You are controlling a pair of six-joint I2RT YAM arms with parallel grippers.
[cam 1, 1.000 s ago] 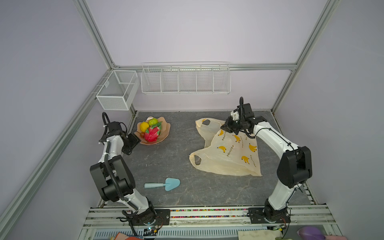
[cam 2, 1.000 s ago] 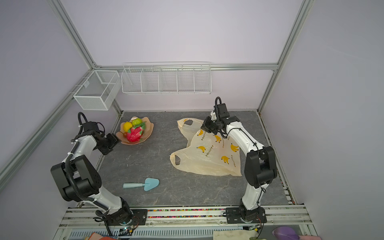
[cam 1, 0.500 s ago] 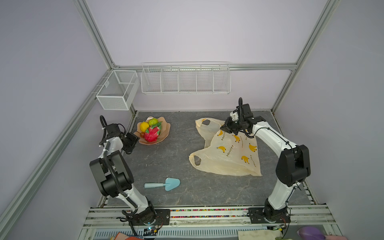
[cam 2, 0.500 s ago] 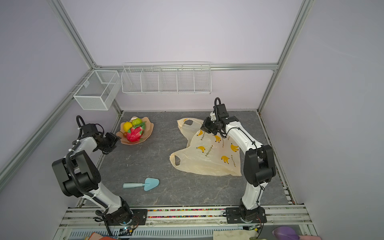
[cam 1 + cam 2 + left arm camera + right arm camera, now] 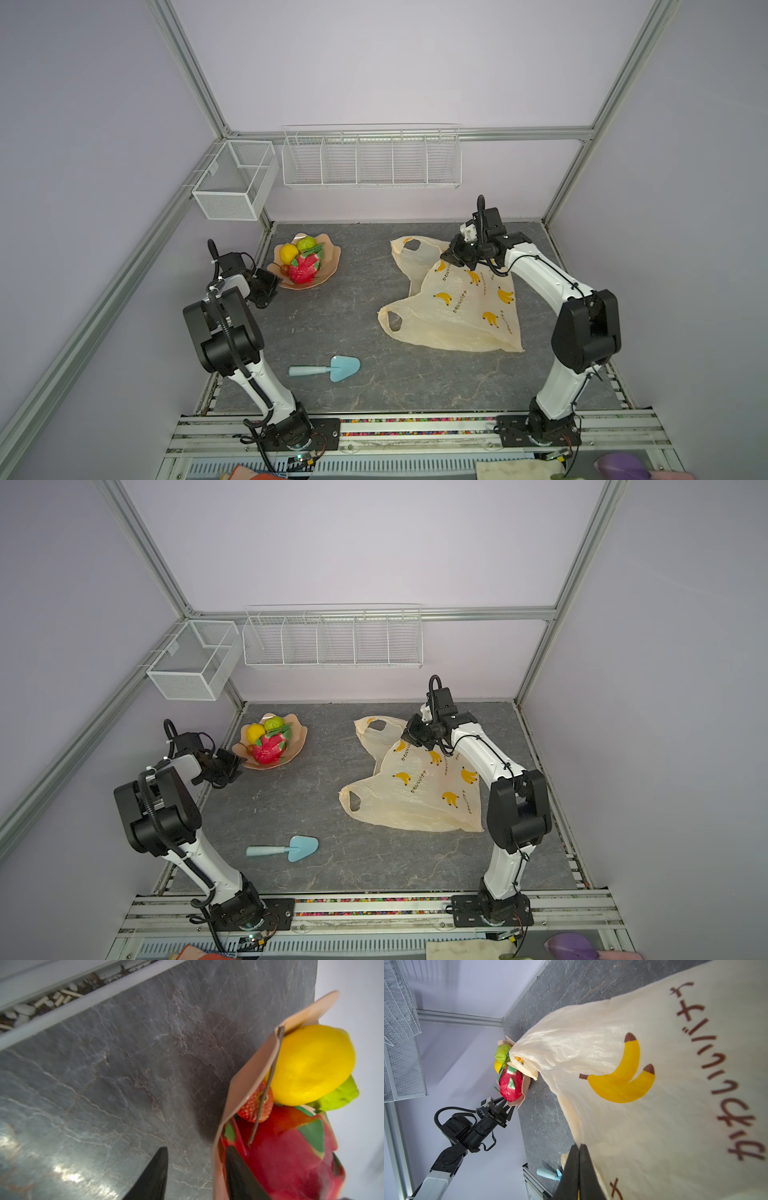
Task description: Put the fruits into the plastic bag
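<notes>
Left claw (image 5: pixel 196 1148) has swung in on the peach dish (image 5: pixel 332 259), jaws narrowing but still apart astride its rim beside the dragon fruit (image 5: pixel 305 266). Right claw (image 5: pixel 579 1147) stays clamped on the plastic bag (image 5: pixel 457 320), which is spread on the table (image 5: pixel 332 324). The fruits (image 5: pixel 301 259) are not yet bagged.

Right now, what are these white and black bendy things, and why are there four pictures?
They are two robot arms, each ending in a two-fingered gripper. Two pictures look down from above; the two close-ups come from cameras on the arms' wrists. On the grey table lie a peach dish piled with toy fruits, a banana-printed plastic bag and a blue scoop. The left gripper has its fingers open either side of the dish's rim. The right gripper is shut, pinching the plastic bag.
</notes>
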